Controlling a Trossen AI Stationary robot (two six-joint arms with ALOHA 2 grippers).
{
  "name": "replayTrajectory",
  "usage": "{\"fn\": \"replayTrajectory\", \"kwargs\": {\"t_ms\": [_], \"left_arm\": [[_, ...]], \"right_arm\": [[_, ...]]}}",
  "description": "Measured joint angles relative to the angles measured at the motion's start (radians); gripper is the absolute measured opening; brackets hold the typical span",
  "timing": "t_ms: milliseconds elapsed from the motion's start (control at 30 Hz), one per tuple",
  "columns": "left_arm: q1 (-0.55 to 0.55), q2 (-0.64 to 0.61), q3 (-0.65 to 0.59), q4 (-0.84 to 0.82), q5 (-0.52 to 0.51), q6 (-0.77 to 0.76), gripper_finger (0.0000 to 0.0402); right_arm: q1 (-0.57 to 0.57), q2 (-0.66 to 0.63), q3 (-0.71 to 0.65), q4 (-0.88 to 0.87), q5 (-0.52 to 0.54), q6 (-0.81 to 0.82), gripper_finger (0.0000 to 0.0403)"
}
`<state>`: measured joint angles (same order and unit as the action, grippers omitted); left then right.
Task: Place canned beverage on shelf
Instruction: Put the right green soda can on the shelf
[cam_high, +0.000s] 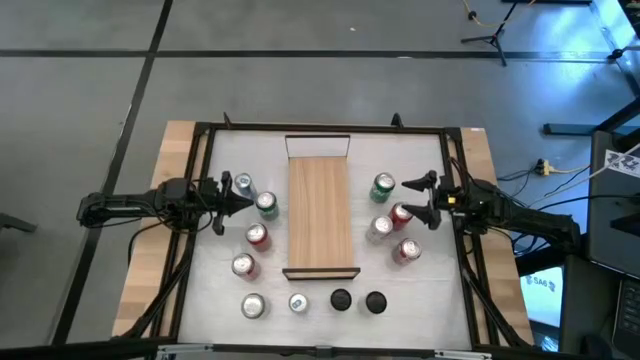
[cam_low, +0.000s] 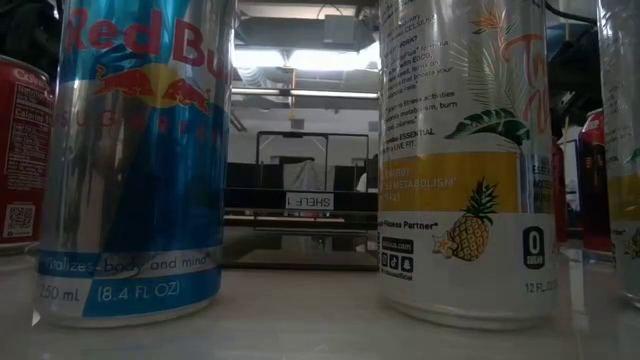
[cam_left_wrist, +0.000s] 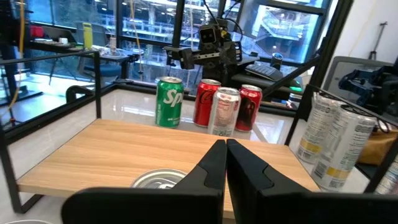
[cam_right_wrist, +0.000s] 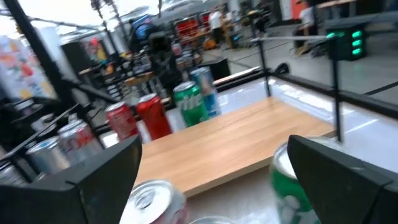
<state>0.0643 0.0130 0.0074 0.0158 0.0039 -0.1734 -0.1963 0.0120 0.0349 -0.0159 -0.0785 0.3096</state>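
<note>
- We see our right gripper (cam_high: 421, 200), fingers spread wide, just beside the round green metal can (cam_high: 383, 187).
- The long light-wood shelf (cam_high: 319, 215) lies between both grippers.
- Our left gripper (cam_high: 243, 197) is pressed together.

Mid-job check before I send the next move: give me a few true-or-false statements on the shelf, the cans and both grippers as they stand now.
1. The long light-wood plank shelf has no cans on it. True.
2. The left gripper is wide open. False: its fingers are shut together, holding nothing.
3. The right gripper is open, empty, beside the green soda can. True.
4. All cans stand on the shelf's right side. False: cans stand on both sides and in front, such as the red cola can on the left.
5. A can lies tipped over. False: all seen stand upright.
</note>
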Motion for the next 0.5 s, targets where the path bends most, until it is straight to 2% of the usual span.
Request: {"fn": "replayTrajectory", "kwargs": {"t_ms": [233, 400, 500], "left_arm": [[0.0, 0.0, 0.0, 0.0, -0.03, 0.0, 0.0006], [0.0, 0.0, 0.0, 0.0, -0.046, 0.0, 0.0006], [0.0, 0.0, 0.0, 0.0, -0.046, 0.0, 0.0006]], "right_arm": [[0.0, 0.0, 0.001, 0.059, 0.053, 0.001, 0.0399], [0.0, 0.0, 0.006, 0.181, 0.095, 0.049, 0.0399], [0.0, 0.008, 0.052, 0.161, 0.109, 0.049, 0.0399]]}}
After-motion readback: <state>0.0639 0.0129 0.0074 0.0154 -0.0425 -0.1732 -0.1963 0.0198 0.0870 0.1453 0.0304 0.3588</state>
